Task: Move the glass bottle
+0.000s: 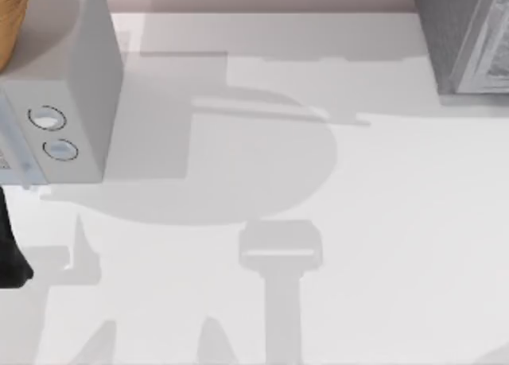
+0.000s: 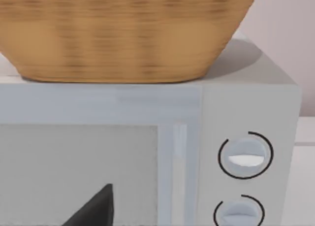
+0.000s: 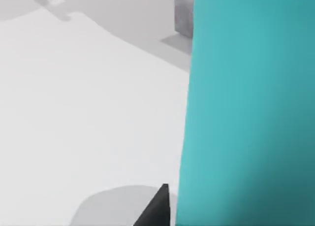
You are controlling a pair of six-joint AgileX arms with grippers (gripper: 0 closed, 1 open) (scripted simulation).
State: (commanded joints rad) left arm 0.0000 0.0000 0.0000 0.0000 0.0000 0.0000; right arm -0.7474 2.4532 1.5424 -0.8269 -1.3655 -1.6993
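Observation:
The glass bottle (image 3: pixel 246 103) shows in the right wrist view as a tall cyan-turquoise wall very close to the camera; its cap and label are hidden. My right gripper (image 3: pixel 231 209) is shut on it. One black fingertip (image 3: pixel 157 206) presses against the bottle's side, and the other is hidden behind the body. A round shadow lies on the white table (image 3: pixel 74 113) below. My left arm (image 1: pixel 11 258) is a dark shape at the table's left edge, in front of the microwave.
A white microwave (image 1: pixel 71 102) with two round knobs (image 2: pixel 244 154) stands at the back left, with a woven basket (image 2: pixel 123 34) on top. A grey box (image 1: pixel 465 39) stands at the back right. Pale arm shadows fall across the table (image 1: pixel 382 246).

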